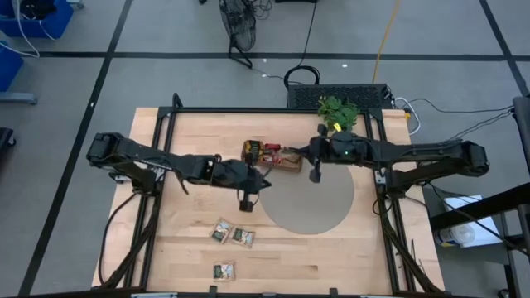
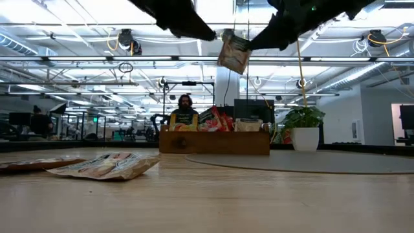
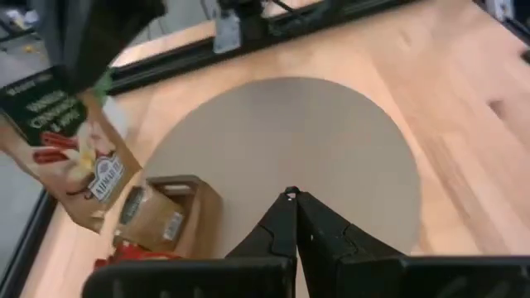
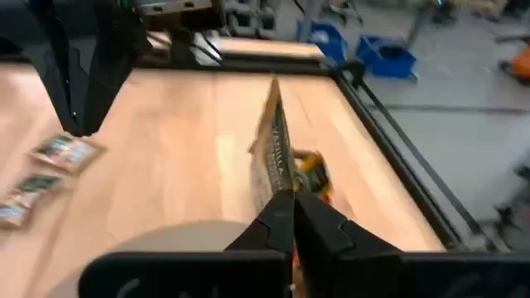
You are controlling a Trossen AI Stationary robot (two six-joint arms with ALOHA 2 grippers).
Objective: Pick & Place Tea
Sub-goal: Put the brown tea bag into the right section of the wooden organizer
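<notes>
My right gripper is shut on one tea sachet, pale with a green top, which shows edge-on in the right wrist view. It hangs in the air over the right end of the brown wooden tray. The tray holds several red and other sachets. My left gripper is shut on nothing, in the air left of the round grey mat. Three more sachets lie flat on the table near its front edge. My right gripper pinches the sachet's upper end between its two fingers. It comes from the table's right side, slanting a little downward. The sachet hangs tilted below and ahead of the fingers, clear of the tray and the table.
A small green potted plant stands at the table's far edge, behind the right arm. The black frame rails run along the table's left and right sides. Beyond the table, in the low view, a person sits.
</notes>
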